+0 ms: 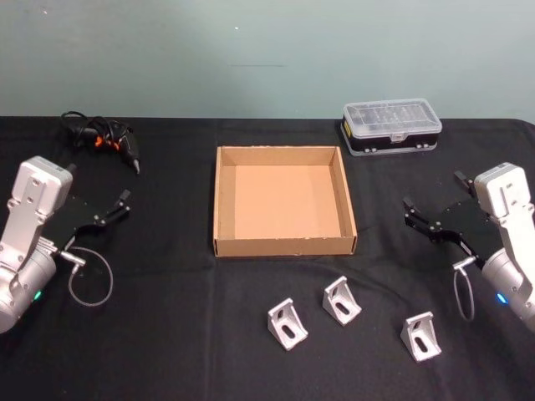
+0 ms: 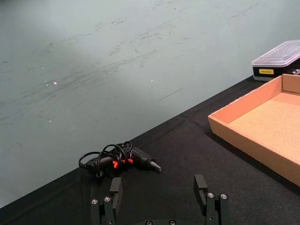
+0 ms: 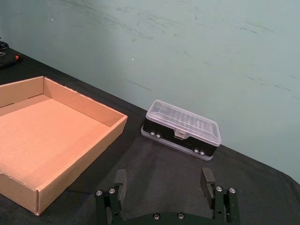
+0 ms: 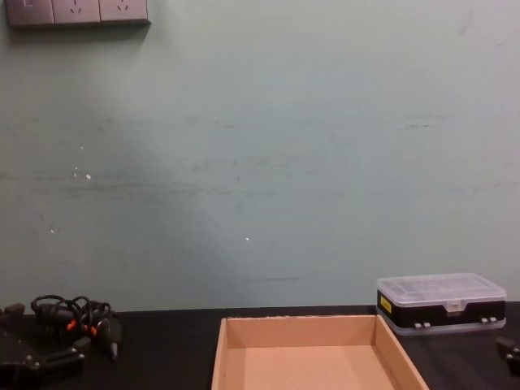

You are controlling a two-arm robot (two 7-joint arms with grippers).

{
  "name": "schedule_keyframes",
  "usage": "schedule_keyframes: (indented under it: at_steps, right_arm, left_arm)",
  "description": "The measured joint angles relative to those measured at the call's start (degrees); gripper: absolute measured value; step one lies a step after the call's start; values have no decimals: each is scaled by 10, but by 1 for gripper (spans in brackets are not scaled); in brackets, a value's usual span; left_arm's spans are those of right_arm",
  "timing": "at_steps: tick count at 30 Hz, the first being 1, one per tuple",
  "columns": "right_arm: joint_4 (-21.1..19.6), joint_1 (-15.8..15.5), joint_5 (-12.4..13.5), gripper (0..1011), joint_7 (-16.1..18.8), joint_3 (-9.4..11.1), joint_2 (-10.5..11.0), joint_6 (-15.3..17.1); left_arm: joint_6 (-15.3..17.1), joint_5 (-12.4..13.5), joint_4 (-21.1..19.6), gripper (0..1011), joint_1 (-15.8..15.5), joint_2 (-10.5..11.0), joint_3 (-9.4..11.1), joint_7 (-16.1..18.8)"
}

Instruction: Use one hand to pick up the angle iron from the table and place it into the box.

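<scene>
Angle irons (image 1: 287,324) (image 1: 342,300) (image 1: 420,336) x3 on table (image 1: 167,351) before box (image 1: 284,246), long axes prob. diagonal; left gripper (image 2: 158,185), right gripper (image 3: 163,178) fingers spread.

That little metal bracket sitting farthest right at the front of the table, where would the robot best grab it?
Probably straight down from above with the right hand, which is open and nearest. Pinch the rightmost angle iron across its two flat triangular side walls. They look parallel, so the fingers can close squarely on them, while its slotted face slopes and would likely slip.
</scene>
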Motion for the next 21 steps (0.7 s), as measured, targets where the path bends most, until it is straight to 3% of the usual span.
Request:
schedule_keyframes:
  at_steps: [4,14,21]
  right_arm:
    - [0,0,0,1003,0,0,0,0]
    - [-30,-29,19,1003,9,34,1,8]
    - [-88,-67,67,1003,38,71,23,52]
  left_arm:
    - [0,0,0,1000,0,0,0,0]
    - [0,0,0,1000,0,0,0,0]
    - [0,0,0,1000,0,0,0,0]
